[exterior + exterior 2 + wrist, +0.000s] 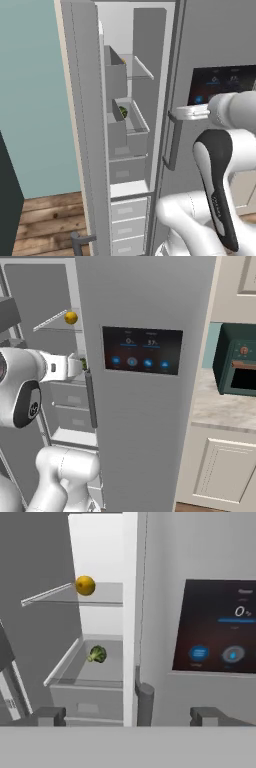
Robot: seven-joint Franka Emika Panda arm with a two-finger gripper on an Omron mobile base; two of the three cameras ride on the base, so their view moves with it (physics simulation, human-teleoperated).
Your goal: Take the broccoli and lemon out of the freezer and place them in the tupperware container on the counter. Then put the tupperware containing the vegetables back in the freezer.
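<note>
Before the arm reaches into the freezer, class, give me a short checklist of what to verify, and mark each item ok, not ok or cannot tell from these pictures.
1. Freezer left door open: ok; shelves and drawers are exposed.
2. Lemon located: ok; it sits on the upper glass shelf.
3. Broccoli located: ok; it lies one level below, in an open bin.
4. Claw open and empty: ok; the tips stand wide apart with nothing between them.
5. Claw lined up with the opening: not ok; it faces the door edge and its handle, with the food off to the left in the hand view.
6. Tupperware container ready on the counter: cannot tell.
</note>
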